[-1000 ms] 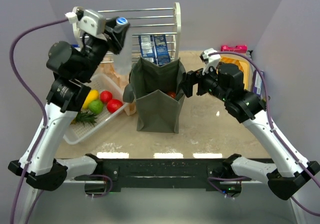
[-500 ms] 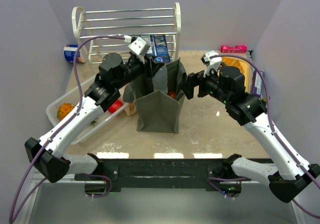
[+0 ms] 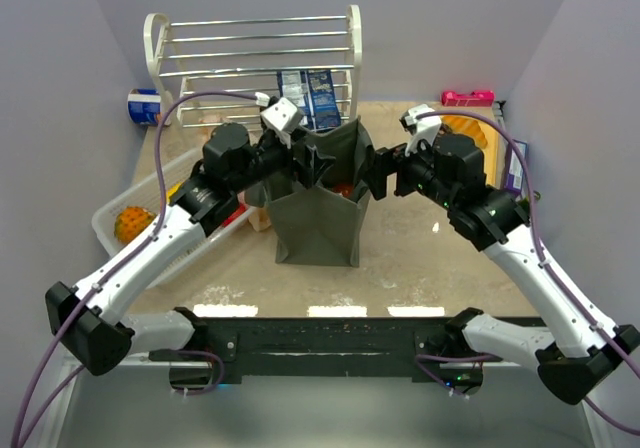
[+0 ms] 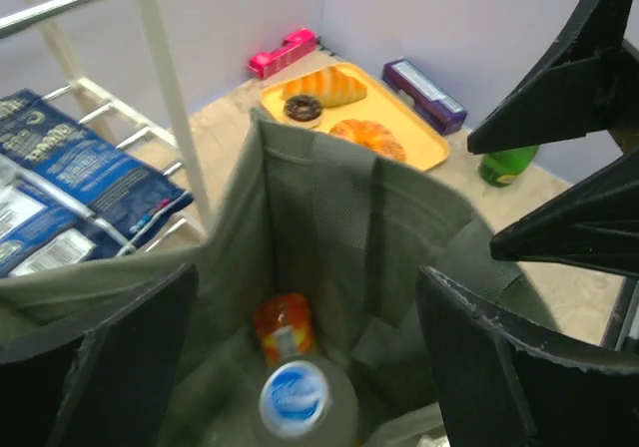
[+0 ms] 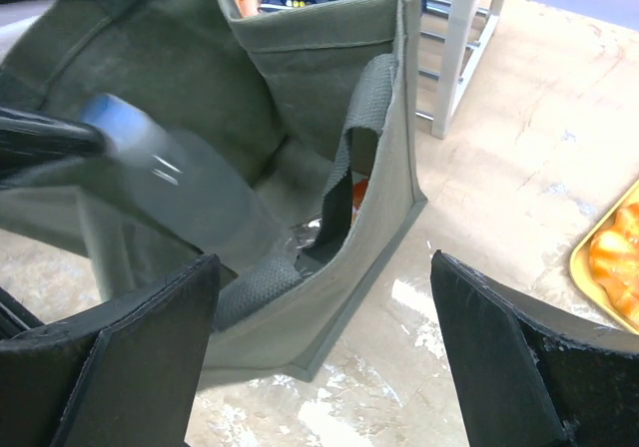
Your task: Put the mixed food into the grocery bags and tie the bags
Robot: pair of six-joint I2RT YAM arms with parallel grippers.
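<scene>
While an orange fruit [image 3: 130,223] sits in the white tray [image 3: 105,230] at mid left, left gripper [image 4: 308,297] hangs over the olive tote [image 3: 315,218] at centre, jaws apart, clear bottle [image 4: 297,399] and orange-filled bottle [image 4: 283,329] inside; right gripper [image 5: 324,277] jaws apart by its right rim. Loading step; next, left arm goes to the tote's left rim
</scene>
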